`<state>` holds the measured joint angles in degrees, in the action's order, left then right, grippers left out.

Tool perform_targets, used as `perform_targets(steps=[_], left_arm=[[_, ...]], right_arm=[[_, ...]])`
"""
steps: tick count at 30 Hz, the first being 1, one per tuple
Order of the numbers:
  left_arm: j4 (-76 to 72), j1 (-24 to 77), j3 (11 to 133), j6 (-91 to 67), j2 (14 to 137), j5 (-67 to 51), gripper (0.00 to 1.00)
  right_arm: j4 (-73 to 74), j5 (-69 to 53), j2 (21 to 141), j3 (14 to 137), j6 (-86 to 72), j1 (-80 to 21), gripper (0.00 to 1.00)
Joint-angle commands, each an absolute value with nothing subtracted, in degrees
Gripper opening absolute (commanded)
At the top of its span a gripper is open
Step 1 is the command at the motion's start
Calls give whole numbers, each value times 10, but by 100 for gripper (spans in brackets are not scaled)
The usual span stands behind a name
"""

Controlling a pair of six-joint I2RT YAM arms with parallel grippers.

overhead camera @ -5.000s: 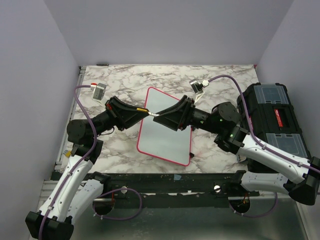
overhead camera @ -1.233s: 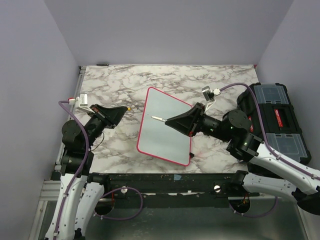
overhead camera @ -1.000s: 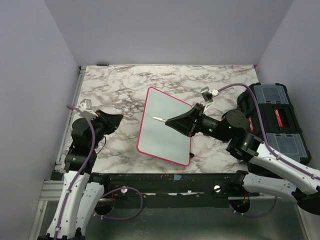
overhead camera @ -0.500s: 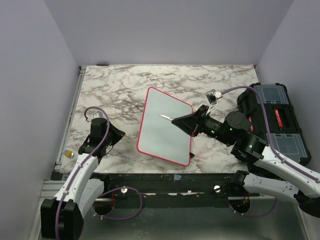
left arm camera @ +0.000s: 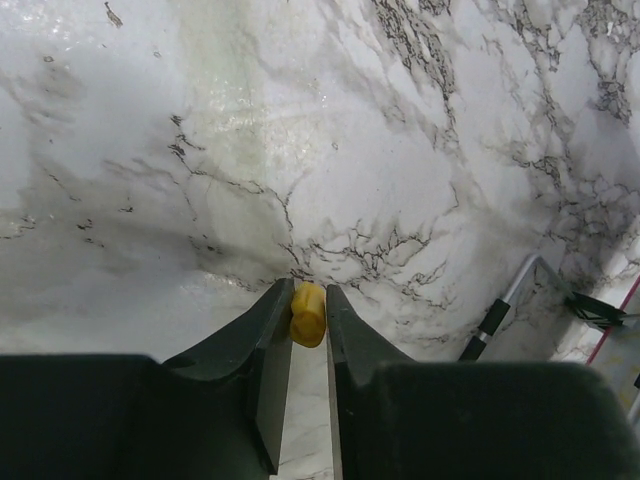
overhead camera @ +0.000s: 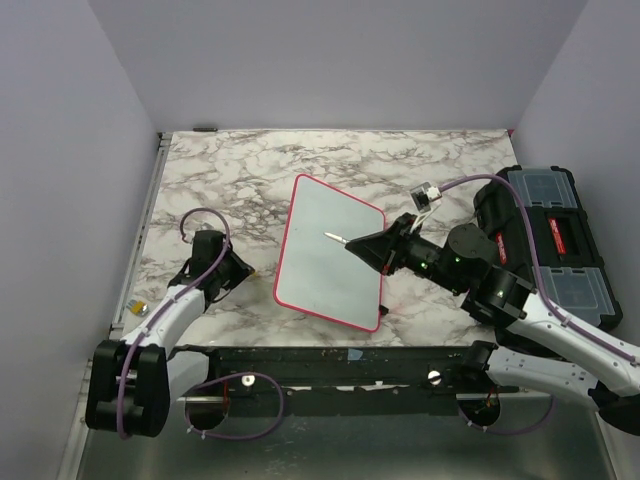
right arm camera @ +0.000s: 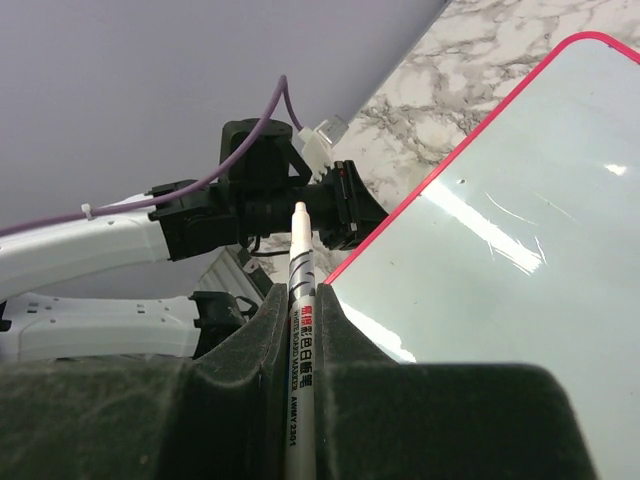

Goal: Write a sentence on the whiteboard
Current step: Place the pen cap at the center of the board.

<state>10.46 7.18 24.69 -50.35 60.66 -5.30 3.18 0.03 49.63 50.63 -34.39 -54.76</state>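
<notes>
Two claws are each clenched on something. Seen from above, the flat whiteboard (overhead camera: 330,275), glossy white with a thin pinkish-red frame and rounded corners, lies askew at the middle of the veined marble table (overhead camera: 220,170). From its 3 o'clock side the right claw (right arm camera: 300,295) grips a slim white pen (right arm camera: 298,235) with printed lettering, its tip over the board's upper half; it does not touch the board. At the board's 8 o'clock the left claw (left arm camera: 308,292) pinches a small rounded yellow cap (left arm camera: 308,318). A black plastic case (overhead camera: 545,240) sits beyond, at 3 o'clock.
</notes>
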Motion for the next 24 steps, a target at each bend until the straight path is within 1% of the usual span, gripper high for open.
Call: perform_targets(steps=[1,3,5,8,11,15,18,24], left_arm=[[64,69,261,-501,636,-81,24],[48,69,263,-498,650,-96,27],[30,69,267,-494,667,-115,27],[-8,69,272,-488,698,-162,22],[-20,69,276,-486,722,-171,19],[-56,70,276,-480,761,-209,10],[-87,77,281,-477,790,-238,8],[-119,100,297,-472,824,-262,6]], right_arm=[[43,20,484,499,-335,-549,1],[44,20,482,498,-335,-550,1],[43,22,482,497,-336,-550,1],[43,22,482,496,-336,-549,1],[44,24,480,494,-336,-549,1],[45,26,479,492,-335,-550,1],[44,27,482,492,-335,-549,1],[43,27,485,495,-333,-549,1]])
